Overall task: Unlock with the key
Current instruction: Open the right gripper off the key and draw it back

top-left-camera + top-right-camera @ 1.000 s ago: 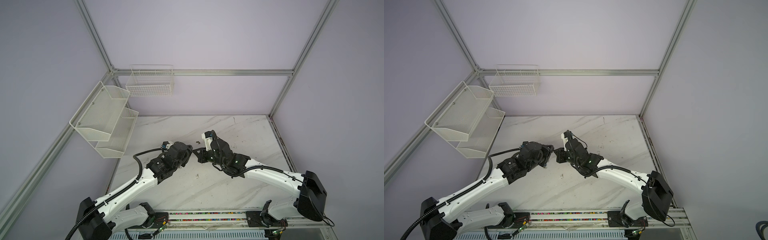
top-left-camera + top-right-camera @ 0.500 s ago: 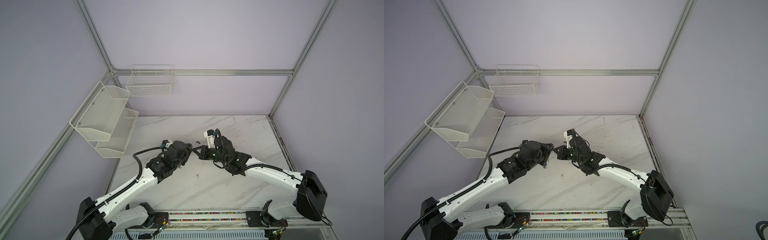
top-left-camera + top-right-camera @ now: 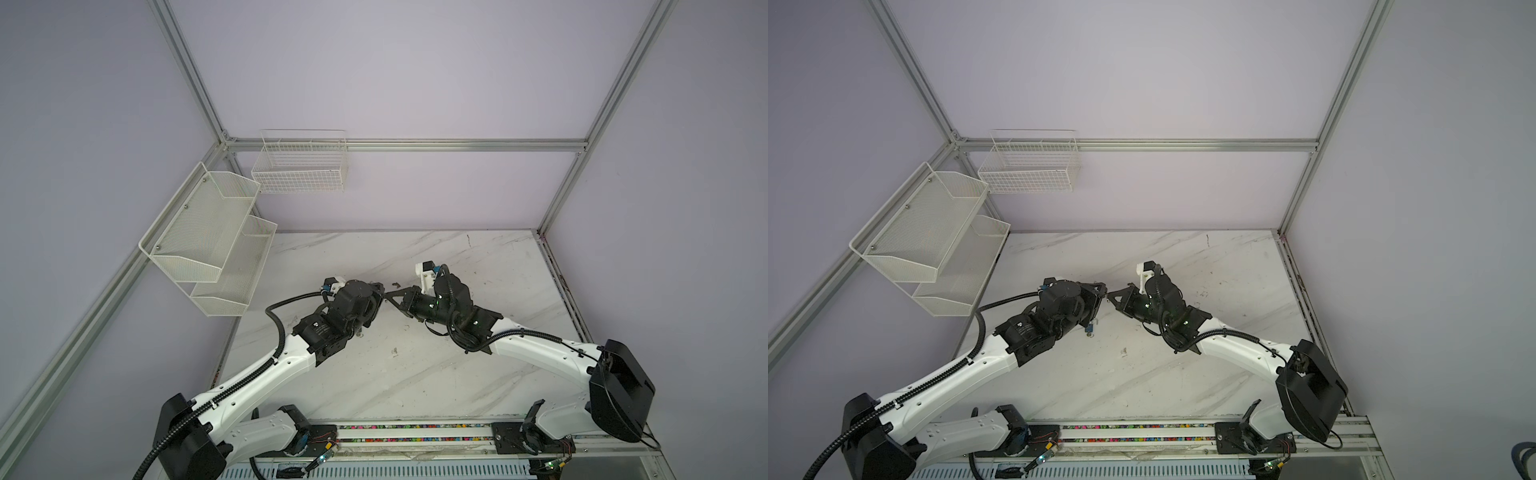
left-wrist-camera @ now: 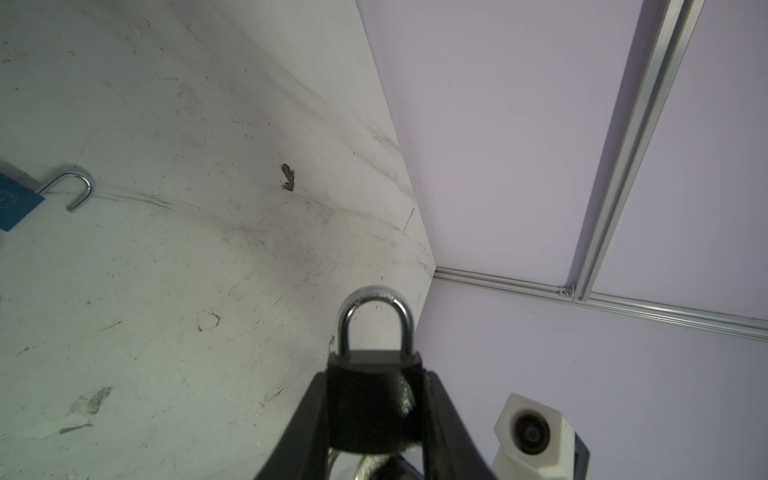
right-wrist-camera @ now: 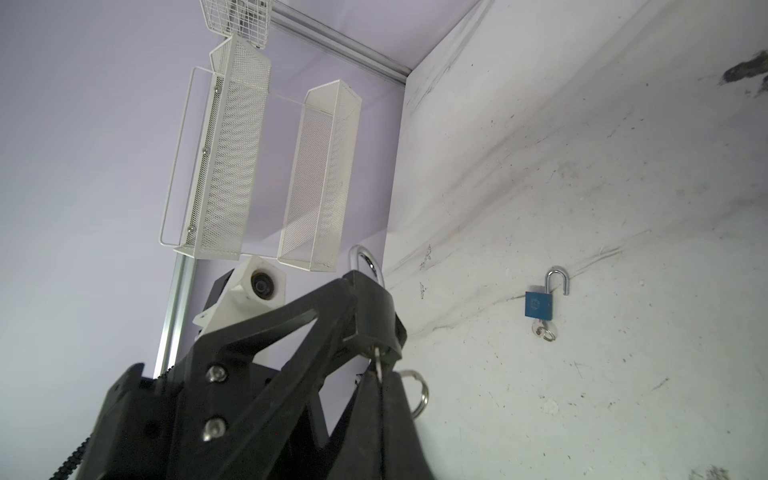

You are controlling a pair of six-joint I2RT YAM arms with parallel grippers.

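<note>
Marble tabletop, scuffed; lilac walls

black padlock, silver key, blue padlock, grey-veined white table.

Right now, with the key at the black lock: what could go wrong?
The key shows only as a sliver at the right end effector; a shallow pinch may slip when turning. The left end effector clamps the black lock by its sides in mid-air, so torque could twist it loose. The two tips nearly meet and might collide.
</note>
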